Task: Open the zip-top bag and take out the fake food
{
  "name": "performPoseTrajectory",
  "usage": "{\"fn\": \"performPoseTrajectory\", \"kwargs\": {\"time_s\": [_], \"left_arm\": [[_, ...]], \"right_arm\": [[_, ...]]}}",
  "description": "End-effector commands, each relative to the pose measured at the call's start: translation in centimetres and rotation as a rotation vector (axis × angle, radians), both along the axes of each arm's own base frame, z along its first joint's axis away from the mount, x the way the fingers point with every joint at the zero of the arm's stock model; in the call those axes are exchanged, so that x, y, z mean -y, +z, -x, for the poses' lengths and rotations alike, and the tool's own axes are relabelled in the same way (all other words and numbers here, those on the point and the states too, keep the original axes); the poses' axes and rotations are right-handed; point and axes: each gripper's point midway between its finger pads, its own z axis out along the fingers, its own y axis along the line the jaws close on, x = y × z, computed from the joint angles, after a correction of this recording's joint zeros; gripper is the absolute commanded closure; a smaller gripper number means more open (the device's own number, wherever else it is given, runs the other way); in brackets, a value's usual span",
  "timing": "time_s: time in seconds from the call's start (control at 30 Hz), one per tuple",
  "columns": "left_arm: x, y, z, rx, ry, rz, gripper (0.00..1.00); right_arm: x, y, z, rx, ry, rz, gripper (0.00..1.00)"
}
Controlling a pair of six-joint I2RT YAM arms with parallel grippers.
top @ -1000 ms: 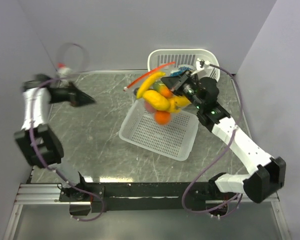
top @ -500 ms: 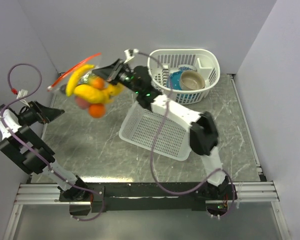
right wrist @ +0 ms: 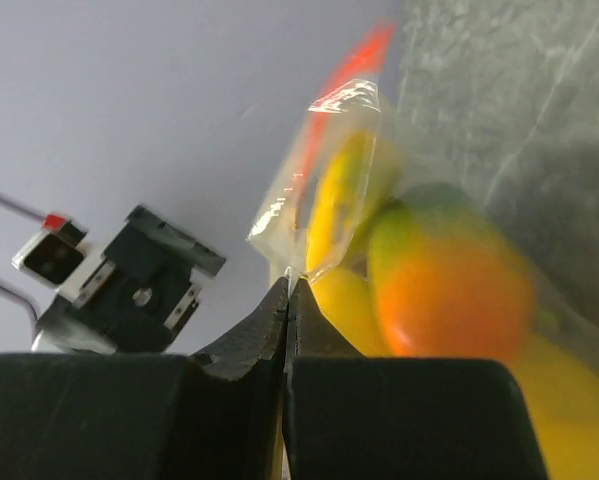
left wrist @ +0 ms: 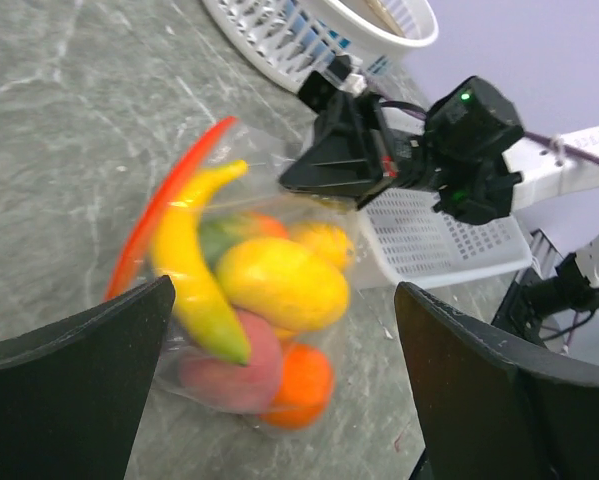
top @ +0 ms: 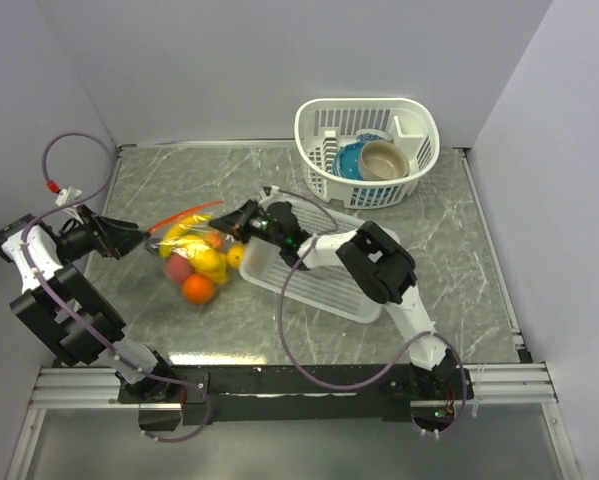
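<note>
Bare tabletop [top: 179, 170] behind the zip-top bag [top: 194, 252]; flat basket [top: 329, 296] just right.

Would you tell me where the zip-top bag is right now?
In the top view, the bag is left of centre, between the open left gripper and the shut right gripper pinching its edge, just left of the flat basket.

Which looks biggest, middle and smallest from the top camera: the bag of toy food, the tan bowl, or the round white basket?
Largest to smallest:
1. round white basket
2. zip-top bag
3. tan bowl, clearly the smallest
</note>
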Motion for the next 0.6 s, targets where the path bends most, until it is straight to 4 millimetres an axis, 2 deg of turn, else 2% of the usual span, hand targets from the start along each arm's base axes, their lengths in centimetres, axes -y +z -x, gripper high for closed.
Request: {"fn": "performPoseTrajectory", "kwargs": {"time_s": [0.0,0.03,0.07,0.1,0.17,0.23,0.37,0.5,0.57], "left_arm": [[1.6,1.2,-0.1,0.05,-0.041,0.006,0.01],[1.6,1.4,-0.1,0.052,-0.044,0.004,0.01],[1.8,1.5,-0.1,0.055,-0.05,0.004,0.01],[2.0,1.7,-0.1,0.059,-0.056,0.003,0.01],[2.9,1.4,-0.1,0.06,-0.088,-0.002,0.01],[3.8,0.5,0.2,0.054,-0.114,0.001,0.01],[5.2,-0.9,0.7,0.115,-0.133,0.019,0.01],[5.9,-1.1,1.0,0.222,-0.117,0.031,0.01],[6.2,-1.0,0.6,0.298,-0.109,0.024,0.01]], "right_arm": [[5.9,13.1,1.4,0.258,-0.067,-0.209,1.0],[7.1,11.7,1.6,0.237,-0.08,-0.192,1.0],[8.4,11.8,1.1,0.24,-0.11,-0.199,1.0],[9.4,13.2,1.4,0.26,-0.12,-0.245,1.0],[10.3,13.2,1.6,0.262,-0.117,-0.267,1.0],[10.3,14.2,1.9,0.273,-0.1,-0.308,1.0],[10.3,14.8,1.8,0.279,-0.098,-0.317,1.0],[10.0,15.2,1.8,0.276,-0.09,-0.336,1.0],[10.0,16.0,1.7,0.283,-0.084,-0.363,1.0]]}}
